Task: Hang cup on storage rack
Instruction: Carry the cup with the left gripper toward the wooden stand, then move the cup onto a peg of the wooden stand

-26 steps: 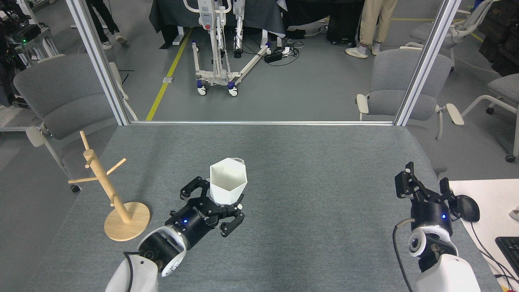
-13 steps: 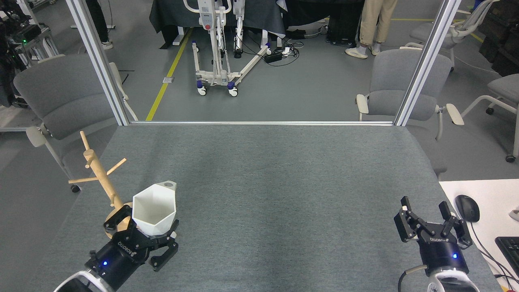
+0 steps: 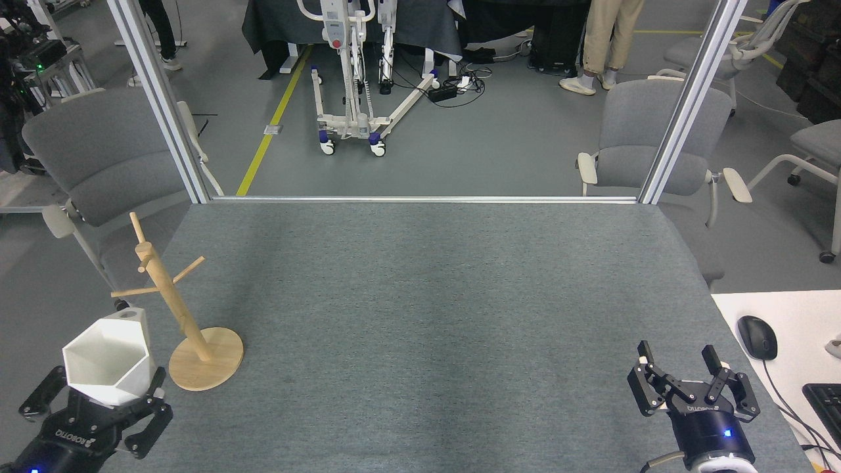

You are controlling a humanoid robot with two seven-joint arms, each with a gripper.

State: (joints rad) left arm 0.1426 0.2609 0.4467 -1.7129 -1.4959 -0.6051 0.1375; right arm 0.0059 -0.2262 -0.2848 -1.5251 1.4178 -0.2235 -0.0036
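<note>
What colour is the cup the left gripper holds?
Plain matte white cup, seen best in the head view.

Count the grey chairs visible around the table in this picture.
4: one far left, one behind the table's far right corner, one cut off at the right edge, one further back at the upper right. Others may be hidden.

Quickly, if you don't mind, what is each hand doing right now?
Left hand: closed on the white cup.
Right hand: open, holding nothing.
</note>
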